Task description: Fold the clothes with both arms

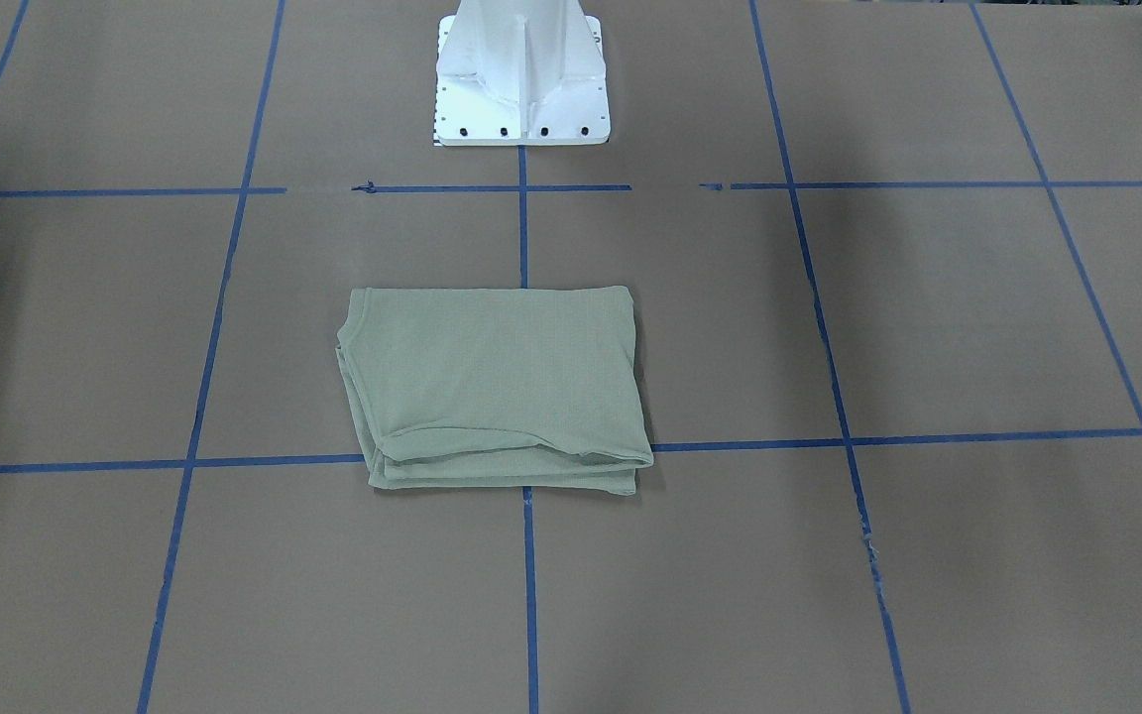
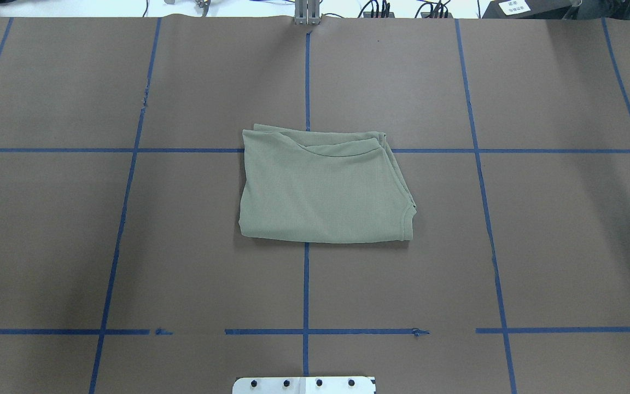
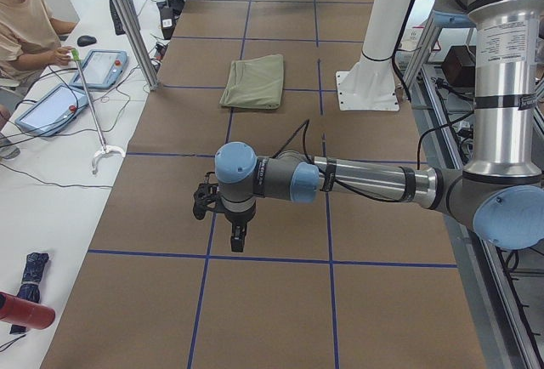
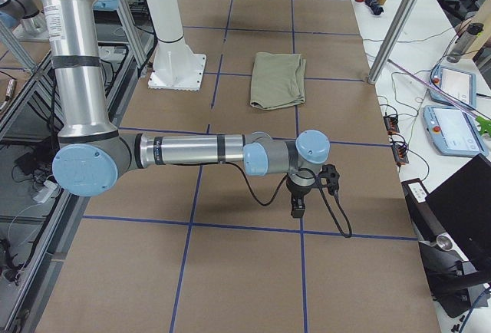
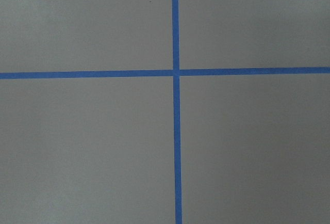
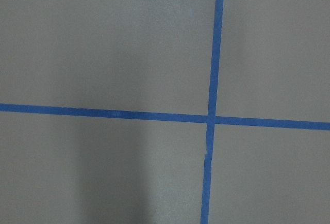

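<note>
The sage-green shirt (image 2: pixel 323 189) lies folded into a compact rectangle at the middle of the brown table, with layered edges on one side. It also shows in the front view (image 1: pixel 497 387), the left side view (image 3: pixel 253 82) and the right side view (image 4: pixel 278 80). My left gripper (image 3: pixel 236 237) hangs point-down over bare table, far from the shirt, toward the table's left end. My right gripper (image 4: pixel 297 209) hangs the same way toward the right end. Each shows only in a side view, so I cannot tell whether it is open or shut. Both wrist views show only table and blue tape.
The white base pedestal (image 1: pixel 521 79) stands behind the shirt at the robot's edge. Blue tape lines (image 2: pixel 306 284) grid the table. A seated operator (image 3: pixel 25 29), control tablets (image 4: pixel 453 130) and aluminium frame posts (image 3: pixel 127 20) stand along the far side.
</note>
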Controlling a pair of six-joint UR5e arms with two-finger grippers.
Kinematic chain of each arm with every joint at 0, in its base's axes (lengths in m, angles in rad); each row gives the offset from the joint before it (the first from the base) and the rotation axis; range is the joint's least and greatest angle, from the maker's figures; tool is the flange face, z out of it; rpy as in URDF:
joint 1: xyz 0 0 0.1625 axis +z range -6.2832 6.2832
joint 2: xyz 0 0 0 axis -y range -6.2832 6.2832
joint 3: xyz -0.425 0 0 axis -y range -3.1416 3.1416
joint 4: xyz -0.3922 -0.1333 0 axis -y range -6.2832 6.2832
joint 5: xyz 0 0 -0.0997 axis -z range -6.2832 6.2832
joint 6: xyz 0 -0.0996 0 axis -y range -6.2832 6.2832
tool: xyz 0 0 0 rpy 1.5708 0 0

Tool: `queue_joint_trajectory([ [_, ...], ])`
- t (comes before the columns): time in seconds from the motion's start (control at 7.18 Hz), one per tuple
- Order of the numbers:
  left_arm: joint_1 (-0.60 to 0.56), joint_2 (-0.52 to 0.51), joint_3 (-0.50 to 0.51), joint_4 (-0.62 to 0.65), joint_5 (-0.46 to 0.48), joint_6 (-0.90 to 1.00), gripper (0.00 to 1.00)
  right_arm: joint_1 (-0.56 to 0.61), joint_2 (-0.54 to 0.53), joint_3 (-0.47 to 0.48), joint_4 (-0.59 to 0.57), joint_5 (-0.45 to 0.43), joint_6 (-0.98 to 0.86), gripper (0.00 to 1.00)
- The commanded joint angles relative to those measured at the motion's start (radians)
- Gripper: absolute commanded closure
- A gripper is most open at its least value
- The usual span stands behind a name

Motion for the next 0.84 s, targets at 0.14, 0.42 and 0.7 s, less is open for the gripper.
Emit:
queue_joint_trajectory([
  [0.14, 0.003, 0.0, 0.028, 0.011, 0.006, 0.082, 0.0, 0.0, -0.002, -0.001, 0.001, 0.0, -0.001, 0.0],
  [0.42, 0.005, -0.019, 0.05, 0.014, 0.001, 0.079, 0.0, 0.0, -0.008, 0.0, 0.001, 0.0, -0.002, 0.0],
  [0.7, 0.005, -0.025, 0.048, 0.016, 0.001, 0.079, 0.0, 0.002, -0.016, 0.009, 0.002, -0.003, -0.004, 0.0],
])
